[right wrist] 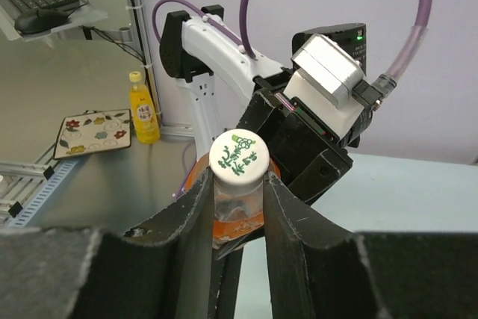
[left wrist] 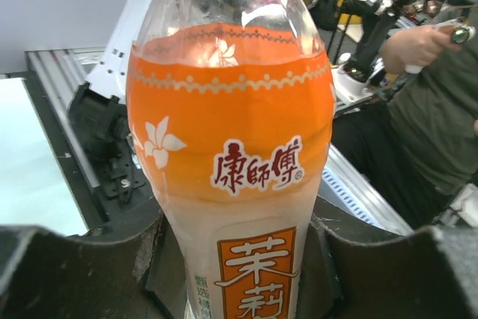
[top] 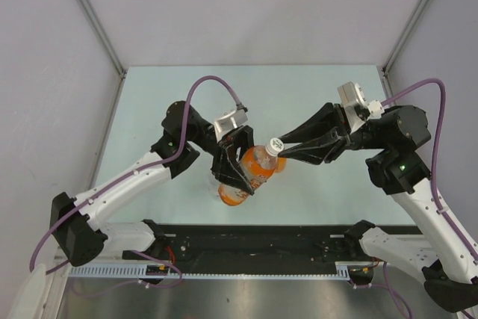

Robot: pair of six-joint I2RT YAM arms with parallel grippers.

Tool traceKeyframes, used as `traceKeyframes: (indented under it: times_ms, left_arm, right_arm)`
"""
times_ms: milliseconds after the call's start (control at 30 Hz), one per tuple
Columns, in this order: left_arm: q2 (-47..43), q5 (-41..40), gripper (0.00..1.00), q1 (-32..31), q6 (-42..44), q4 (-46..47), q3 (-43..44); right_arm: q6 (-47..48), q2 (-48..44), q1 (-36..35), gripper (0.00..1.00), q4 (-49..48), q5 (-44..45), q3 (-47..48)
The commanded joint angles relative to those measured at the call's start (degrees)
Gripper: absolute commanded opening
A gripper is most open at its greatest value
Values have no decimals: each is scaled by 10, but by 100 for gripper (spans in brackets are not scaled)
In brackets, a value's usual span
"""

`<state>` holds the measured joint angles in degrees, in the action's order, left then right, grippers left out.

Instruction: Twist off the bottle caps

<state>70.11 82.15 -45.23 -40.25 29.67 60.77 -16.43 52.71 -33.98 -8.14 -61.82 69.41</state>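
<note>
1. Over the near middle of the table, the tall orange bottle is caught between both arms. It's tilted, with its neck pointing toward the right arm.
2. The left hand is grasping the bottle around its body. In the left wrist view a dark finger sits tight against each side of the label, down where the orange fades to white.
3. The right hand is clenched on the white cap. In the right wrist view its two fingers press in from either side, right at the cap's lower edge and the neck under it.
4. The cap is on the bottle, its flat top with green print facing the right wrist camera.
5. There's more orange showing just below the left hand in the top view. Honestly can't tell if that's the bottom of the same bottle or another one sitting on the table, since the hand covers the join.
6. I can't make out the other caps.
</note>
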Motion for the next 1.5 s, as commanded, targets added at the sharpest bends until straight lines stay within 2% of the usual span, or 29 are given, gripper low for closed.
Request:
traceKeyframes:
  times_ms: [0,33,100,133,233,367,433,600,700,867,1000,1100,1200,1467]
  left_arm:
    - [-27,-88,0,4,124,-114,56]
    - [-30,-102,0,5,164,-140,60]
    - [-37,-146,0,9,196,-201,71]
    - [-39,-163,0,13,222,-217,73]
    - [-50,-235,0,15,252,-251,73]
    - [-57,-342,0,15,286,-299,76]
    - [-57,-427,0,14,303,-330,80]
    - [-69,-582,0,0,331,-377,78]
    - [-79,-684,0,-20,358,-390,69]
    - [-76,-845,0,-72,401,-407,66]
    - [-74,-954,0,-114,445,-397,57]
    - [-73,-1016,0,-136,457,-380,46]
    - [-74,-1044,0,-144,460,-370,37]
    - [-71,-1046,0,-152,467,-361,29]
  right_arm:
    - [-3,4,9,35,70,17,-10]
    - [-4,1,12,48,76,22,-10]
    - [-9,-4,21,61,79,47,-10]
    - [-11,-5,23,72,99,57,-10]
    - [-18,-9,30,86,115,86,-10]
    - [-19,-26,32,90,131,150,-10]
    - [-26,-39,32,90,133,192,-10]
    - [-62,-58,31,91,123,320,-10]
    - [-98,-60,22,90,113,402,-10]
    - [-125,-44,-39,87,115,554,-10]
    - [-156,-14,-65,87,118,609,-10]
    - [-187,-1,-71,88,112,634,-10]
    - [-199,10,-79,88,103,659,-10]
    - [-204,29,-89,85,88,669,-10]
